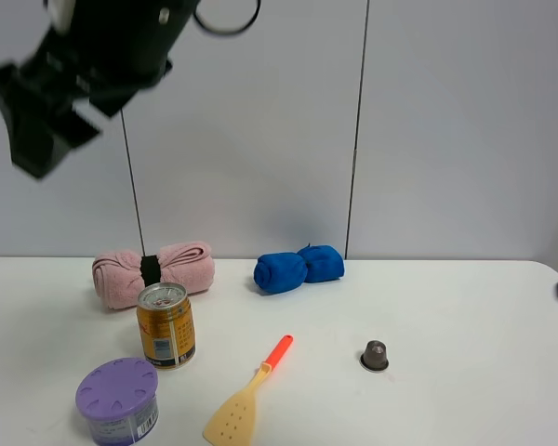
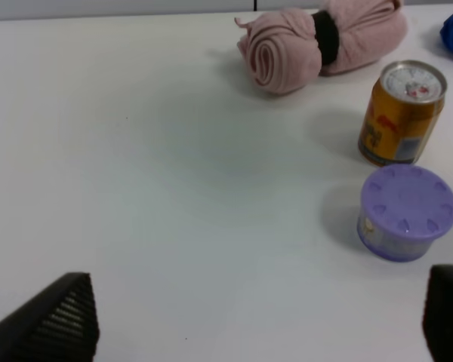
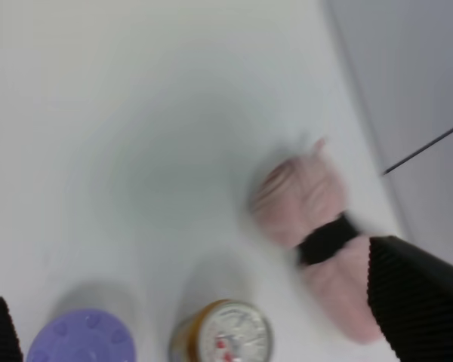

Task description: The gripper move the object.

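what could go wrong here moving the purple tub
The can stands close beside the tub, so the wide-open tool may tip it while closing in. The tub's round, smooth-looking sides might slip from an off-centre squeeze. If dragged sideways, the tub could hit the spatula.

The bulky black arm (image 1: 102,46) bears a white bracket (image 1: 91,115) and a looping black cable (image 1: 229,34), and the left gripper (image 2: 257,302) has ribbed black fingers (image 2: 60,324).

Bright, even light; soft shadows sit beside the can (image 2: 402,113) and tub (image 2: 408,213). The right wrist view is badly blurred.
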{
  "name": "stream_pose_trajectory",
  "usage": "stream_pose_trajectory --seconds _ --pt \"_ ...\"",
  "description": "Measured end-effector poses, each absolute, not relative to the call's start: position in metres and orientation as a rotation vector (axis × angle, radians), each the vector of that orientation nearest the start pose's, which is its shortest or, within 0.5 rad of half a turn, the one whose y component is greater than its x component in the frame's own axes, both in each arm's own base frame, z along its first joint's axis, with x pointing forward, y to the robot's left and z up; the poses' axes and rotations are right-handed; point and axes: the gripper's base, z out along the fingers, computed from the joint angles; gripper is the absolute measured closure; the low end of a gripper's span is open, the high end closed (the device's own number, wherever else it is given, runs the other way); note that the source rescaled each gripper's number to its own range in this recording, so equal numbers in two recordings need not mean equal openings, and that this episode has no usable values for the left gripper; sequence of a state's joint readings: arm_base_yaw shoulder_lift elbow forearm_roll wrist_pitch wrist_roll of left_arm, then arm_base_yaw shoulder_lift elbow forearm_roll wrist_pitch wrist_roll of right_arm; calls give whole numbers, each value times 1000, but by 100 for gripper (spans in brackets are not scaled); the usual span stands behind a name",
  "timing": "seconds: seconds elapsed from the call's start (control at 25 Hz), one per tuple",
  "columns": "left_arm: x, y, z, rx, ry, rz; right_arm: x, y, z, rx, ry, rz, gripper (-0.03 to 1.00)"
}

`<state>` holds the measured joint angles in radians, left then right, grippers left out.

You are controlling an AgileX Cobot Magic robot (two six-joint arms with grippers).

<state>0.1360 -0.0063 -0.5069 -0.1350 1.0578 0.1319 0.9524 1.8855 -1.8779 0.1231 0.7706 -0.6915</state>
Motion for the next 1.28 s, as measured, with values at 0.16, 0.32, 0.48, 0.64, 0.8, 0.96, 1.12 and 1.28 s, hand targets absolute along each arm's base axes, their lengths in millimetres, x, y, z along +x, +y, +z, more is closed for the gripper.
stream_pose_trajectory --seconds 0.16,0.32,0.48,0.64,0.8,0.96,1.12,1.28 --pt "-5 -12 280 3 2021 9 228 323 430 -1503 1522 228 23" --pt "-5 -12 280 3 2021 9 208 271 479 -1361 1550 93 23" --pt "-5 -12 280 3 2021 9 194 221 501 -1201 1727 -57 23" --pt "-5 -12 280 3 2021 9 184 193 508 -1052 1856 -91 23" --pt "-5 -12 280 3 2021 9 172 176 491 -1019 1928 -80 23" --pt "-5 -12 280 3 2021 9 152 149 453 -1066 1968 -100 23" --pt "-5 -12 280 3 2021 9 125 119 415 -1065 1977 -27 23" --pt "-5 -12 280 3 2021 9 104 87 385 -947 2083 71 23"
